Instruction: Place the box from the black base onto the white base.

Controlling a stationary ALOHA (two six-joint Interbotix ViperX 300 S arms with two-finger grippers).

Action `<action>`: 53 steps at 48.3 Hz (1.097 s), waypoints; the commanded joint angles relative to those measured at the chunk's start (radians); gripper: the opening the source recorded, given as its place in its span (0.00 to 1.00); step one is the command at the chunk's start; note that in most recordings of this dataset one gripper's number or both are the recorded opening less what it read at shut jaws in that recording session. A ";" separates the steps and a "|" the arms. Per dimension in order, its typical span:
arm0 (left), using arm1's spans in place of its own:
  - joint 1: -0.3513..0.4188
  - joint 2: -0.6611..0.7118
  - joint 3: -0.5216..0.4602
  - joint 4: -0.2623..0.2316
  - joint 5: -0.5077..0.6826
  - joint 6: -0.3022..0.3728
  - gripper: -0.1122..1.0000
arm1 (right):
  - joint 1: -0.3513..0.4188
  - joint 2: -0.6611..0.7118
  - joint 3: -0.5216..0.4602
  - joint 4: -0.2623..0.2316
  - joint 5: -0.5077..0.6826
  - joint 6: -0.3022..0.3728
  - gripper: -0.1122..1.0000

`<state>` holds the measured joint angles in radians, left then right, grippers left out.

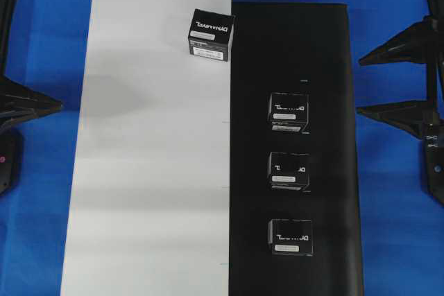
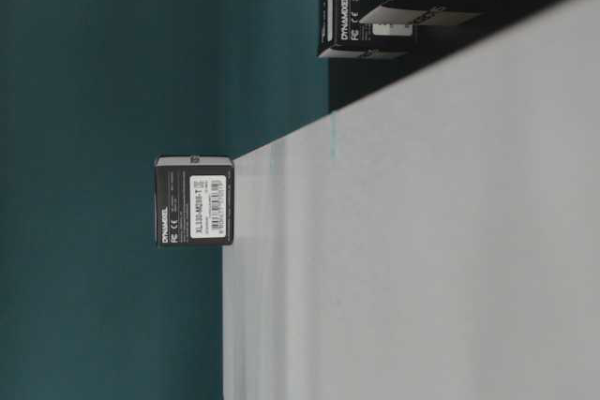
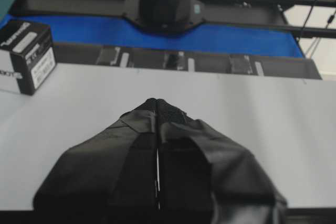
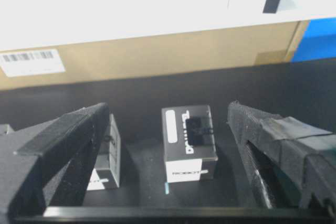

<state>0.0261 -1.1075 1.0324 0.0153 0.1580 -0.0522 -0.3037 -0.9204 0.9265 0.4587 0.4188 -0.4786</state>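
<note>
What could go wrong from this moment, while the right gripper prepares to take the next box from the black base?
1. The box on the white base sits at the board's right edge, slightly over the black base; carrying another box past might knock it.
2. The three remaining boxes stand in a close row, so the open right gripper could nudge a neighbour.
3. The left gripper, shut, hovers beside the white base and might obstruct placement.
</note>
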 commanded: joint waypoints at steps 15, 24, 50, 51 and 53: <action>-0.003 0.018 -0.017 0.002 -0.009 0.000 0.05 | 0.006 0.003 -0.008 0.003 -0.009 0.000 1.00; -0.003 0.018 -0.015 0.002 -0.009 0.000 0.05 | 0.006 0.003 -0.006 0.003 -0.011 0.000 1.00; -0.003 0.017 -0.017 0.002 -0.009 0.002 0.05 | 0.005 -0.043 0.035 0.005 -0.011 0.000 1.00; -0.003 0.018 -0.017 0.002 -0.009 0.002 0.05 | 0.006 -0.048 0.037 0.003 -0.011 0.000 1.00; -0.003 0.017 -0.017 0.003 -0.009 0.002 0.05 | 0.006 -0.058 0.040 0.003 -0.011 0.000 1.00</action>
<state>0.0245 -1.0999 1.0324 0.0138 0.1580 -0.0522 -0.2991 -0.9679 0.9679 0.4587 0.4172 -0.4786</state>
